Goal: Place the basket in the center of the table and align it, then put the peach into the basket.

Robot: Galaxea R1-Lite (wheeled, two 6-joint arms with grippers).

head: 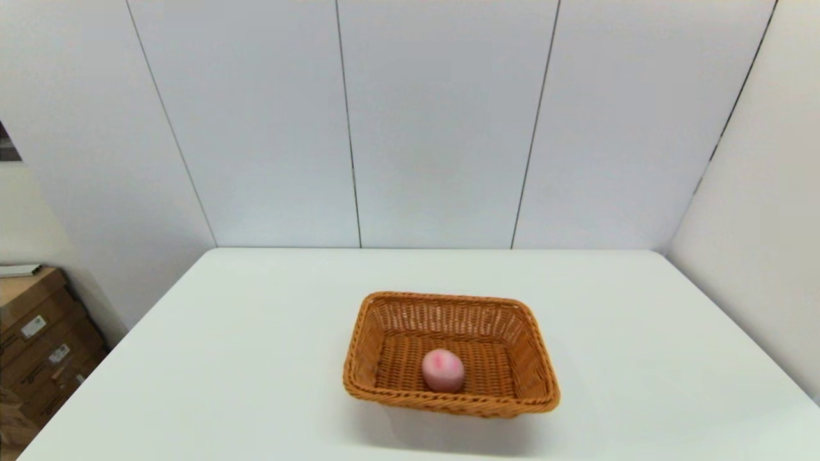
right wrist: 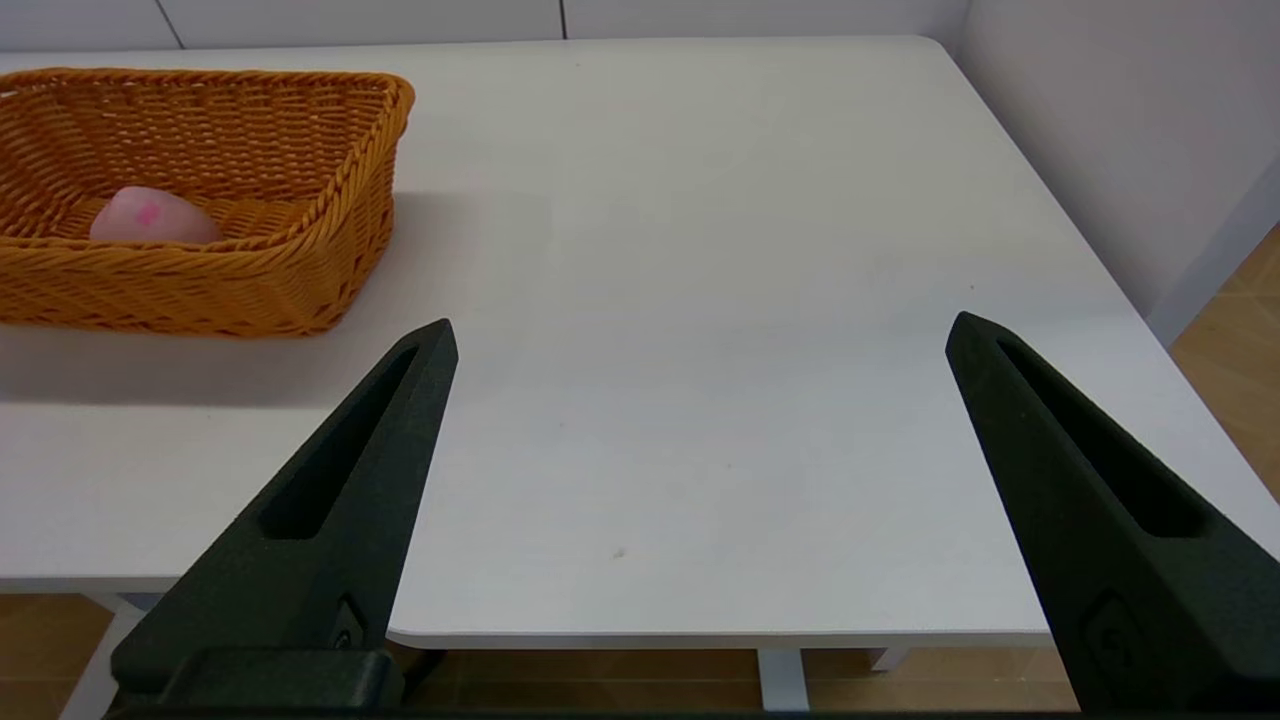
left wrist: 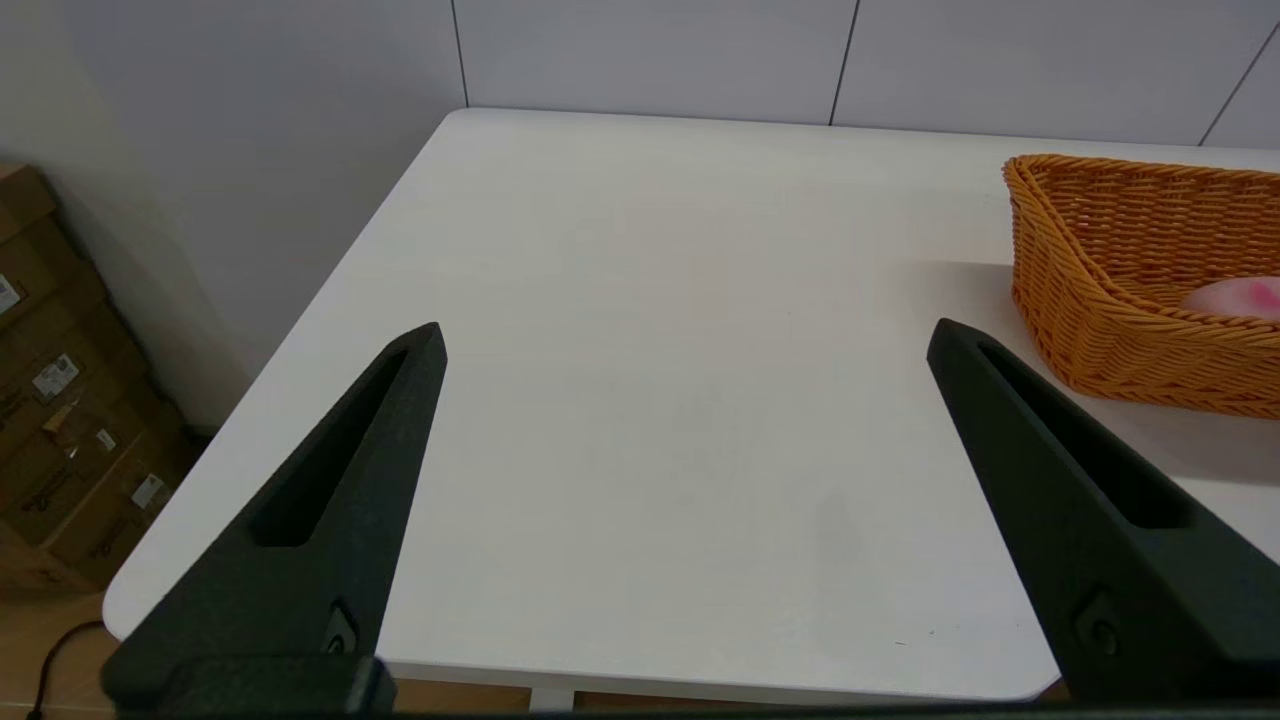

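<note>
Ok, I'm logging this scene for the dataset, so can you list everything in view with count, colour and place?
basket: one, orange-brown wicker, around the middle of the table, somewhat toward the robot's edge.
peach: one, pale pink with a darker blotch, lying inside the basket near its front wall.
table: one, white, filling the scene before the robot.
boxes: a stack, brown cardboard, on the floor beyond the table's left side.
wall panels: grey-white, behind and to the right of the table.
left gripper: one, black fingers wide open, empty, near the table's front left edge.
right gripper: one, black fingers wide open, empty, near the front right edge.
</note>
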